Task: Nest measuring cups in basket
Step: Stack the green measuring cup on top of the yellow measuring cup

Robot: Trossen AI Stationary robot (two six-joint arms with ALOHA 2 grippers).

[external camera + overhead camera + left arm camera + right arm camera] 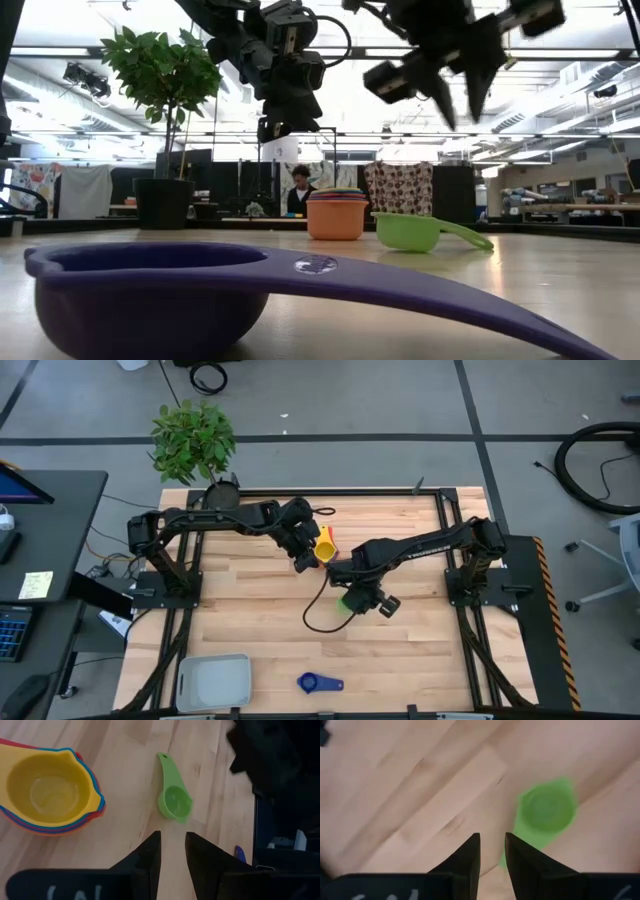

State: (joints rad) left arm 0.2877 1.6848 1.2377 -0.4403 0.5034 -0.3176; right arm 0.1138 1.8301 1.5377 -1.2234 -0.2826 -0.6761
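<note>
A nested stack of cups, yellow innermost (325, 547) (50, 790) and orange outermost (336, 215), stands at the table's middle. The green cup (346, 601) (420, 232) (175, 802) (547, 810) rests upright on the wood just near of the stack. The dark blue cup (320, 682) (150, 290) sits by the near edge. The light grey basket (213, 682) lies at the near left corner. My left gripper (300, 557) (172, 847) hovers part open beside the stack. My right gripper (362, 600) (492, 850) hangs part open above the green cup.
A potted plant (195, 440) (163, 203) stands at the far left edge. A black cable (322, 615) loops from my right arm near the green cup. Bare wood lies between the cups and the basket. A person sits in the room behind (298, 190).
</note>
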